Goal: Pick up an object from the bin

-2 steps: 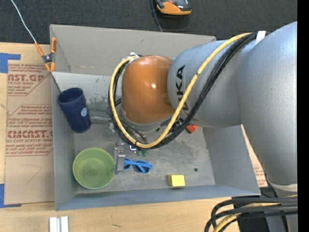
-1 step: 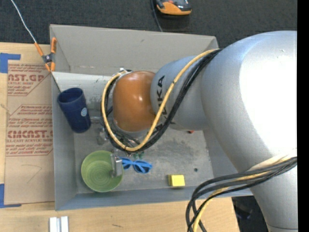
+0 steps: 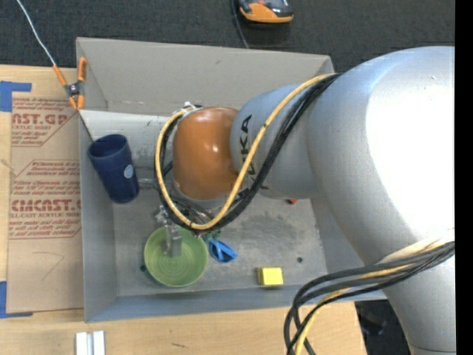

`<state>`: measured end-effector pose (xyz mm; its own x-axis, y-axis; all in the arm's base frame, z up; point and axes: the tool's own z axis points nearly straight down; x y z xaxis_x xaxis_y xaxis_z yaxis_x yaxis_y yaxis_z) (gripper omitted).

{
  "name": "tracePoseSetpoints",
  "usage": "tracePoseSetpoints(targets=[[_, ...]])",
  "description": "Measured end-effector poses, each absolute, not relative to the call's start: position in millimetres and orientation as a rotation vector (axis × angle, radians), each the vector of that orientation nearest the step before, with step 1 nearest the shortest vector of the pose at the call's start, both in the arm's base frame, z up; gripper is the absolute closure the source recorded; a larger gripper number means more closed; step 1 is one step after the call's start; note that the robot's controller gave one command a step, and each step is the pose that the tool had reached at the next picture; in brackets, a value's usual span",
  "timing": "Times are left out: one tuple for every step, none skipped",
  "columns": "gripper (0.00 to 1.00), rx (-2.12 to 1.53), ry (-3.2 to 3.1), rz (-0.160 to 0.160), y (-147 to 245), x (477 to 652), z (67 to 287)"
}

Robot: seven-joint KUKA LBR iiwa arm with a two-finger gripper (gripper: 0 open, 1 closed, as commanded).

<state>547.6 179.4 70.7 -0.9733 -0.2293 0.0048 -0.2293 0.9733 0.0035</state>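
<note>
Gripper (image 3: 171, 237) sat at middle of green bowl (image 3: 179, 265), lower left of bin (image 3: 100, 257); jaw state could not be told. Blue scrap (image 3: 222, 251) touched bowl's right; yellow block (image 3: 270, 276) apart.

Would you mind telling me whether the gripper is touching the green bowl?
Cannot tell. In the camera view the gripper overlaps the green bowl as seen from above, so neither contact nor a gap shows.

Outstretched arm (image 3: 318, 146), claw (image 3: 172, 239) downward.
</note>
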Motion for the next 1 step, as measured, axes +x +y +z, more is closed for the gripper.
tracePoseSetpoints(targets=[[1.00,0.303,-3.131,-0.009,183.8,559.5,144.6]])
